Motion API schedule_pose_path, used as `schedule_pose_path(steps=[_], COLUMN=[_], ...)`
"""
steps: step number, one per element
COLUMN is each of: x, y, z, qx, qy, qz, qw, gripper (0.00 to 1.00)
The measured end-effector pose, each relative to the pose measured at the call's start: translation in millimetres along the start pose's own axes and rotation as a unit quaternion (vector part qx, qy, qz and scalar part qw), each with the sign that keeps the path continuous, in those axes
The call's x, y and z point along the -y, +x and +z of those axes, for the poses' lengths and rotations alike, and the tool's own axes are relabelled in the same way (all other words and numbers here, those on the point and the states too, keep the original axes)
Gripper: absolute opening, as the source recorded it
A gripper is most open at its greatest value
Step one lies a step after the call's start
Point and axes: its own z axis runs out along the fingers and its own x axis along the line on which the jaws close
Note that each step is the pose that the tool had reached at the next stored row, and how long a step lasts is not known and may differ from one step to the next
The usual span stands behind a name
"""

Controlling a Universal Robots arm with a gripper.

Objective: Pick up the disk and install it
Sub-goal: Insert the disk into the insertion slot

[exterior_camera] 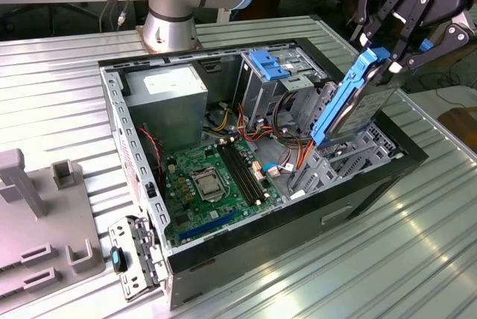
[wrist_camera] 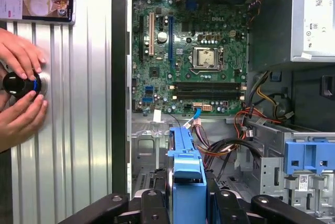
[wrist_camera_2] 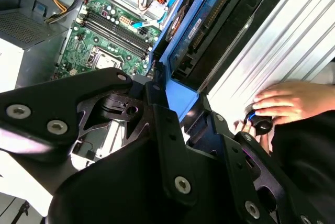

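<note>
The disk [exterior_camera: 350,106], a grey hard drive in a bright blue carrier frame, hangs tilted with its lower end just above the grey drive cage [exterior_camera: 350,159] at the exterior view's right end of the open computer case [exterior_camera: 298,207]. My gripper [exterior_camera: 384,62] is shut on the disk's upper end, its black fingers clamping the blue frame. In the second wrist view the disk [wrist_camera_2: 201,25] stretches away from the gripper [wrist_camera_2: 172,93]. In the first wrist view the blue frame [wrist_camera: 187,177] stands between the fingers [wrist_camera: 152,203], over the case's interior.
Inside the case lie the motherboard [exterior_camera: 216,177], the power supply [exterior_camera: 164,92], cables, and a second cage with a fixed blue bracket [exterior_camera: 270,64]. A person's hands [wrist_camera: 21,56] work a black knob [wrist_camera: 18,84] beside the case. A grey fixture [exterior_camera: 37,237] stands at the exterior view's left.
</note>
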Motion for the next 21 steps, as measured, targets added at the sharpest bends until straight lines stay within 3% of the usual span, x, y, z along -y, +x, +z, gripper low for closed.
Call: schedule_pose_path(steps=[3, 7, 11, 15, 17, 21], x=[1.0, 7.8, 15.2, 15.4, 15.4, 17.6], y=[0.0, 0.0, 0.8, 4.0, 4.2, 4.2], z=[0.1, 2.3, 11.7, 16.2, 17.6, 22.8], qx=[-0.0001, 0.0000, 0.0000, -0.0007, -0.0043, -0.0052], qy=[0.0000, 0.0000, 0.0000, 0.0000, 0.0001, 0.0002], qz=[0.000, 0.000, 0.001, 0.003, 0.009, 0.018], qw=[1.0000, 1.0000, 1.0000, 1.0000, 1.0000, 0.9998], gripper=[0.37, 0.37, 0.37, 0.37, 0.37, 0.37])
